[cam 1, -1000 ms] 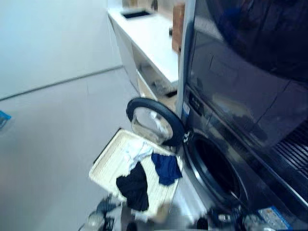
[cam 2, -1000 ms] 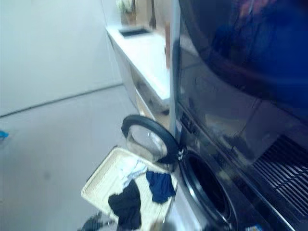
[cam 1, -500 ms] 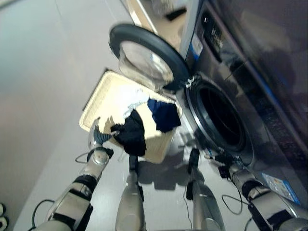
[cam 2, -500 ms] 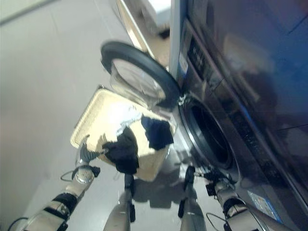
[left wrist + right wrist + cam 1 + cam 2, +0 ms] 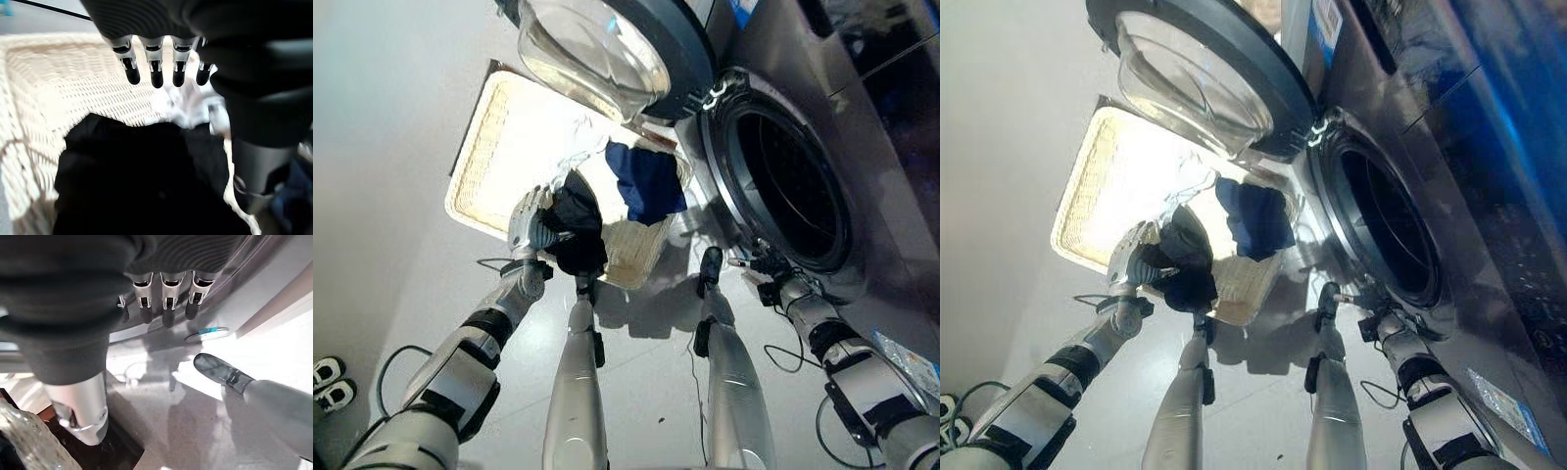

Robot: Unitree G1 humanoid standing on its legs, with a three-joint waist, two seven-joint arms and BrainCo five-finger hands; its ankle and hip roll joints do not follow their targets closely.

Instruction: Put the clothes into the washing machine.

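Grey floor (image 5: pixel 401 147); left hand (image 5: pixel 530 223) fingers straight over black garment (image 5: pixel 576 227) in basket (image 5: pixel 484 157).

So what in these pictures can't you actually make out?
- Inside the washing machine: the eye views show its drum as plain darkness, so any laundry there is unreadable.
- Basket floor: part is covered by the black garment, blue garment and open door.
- White cloth: blurred in the left wrist view, partly behind the left hand.
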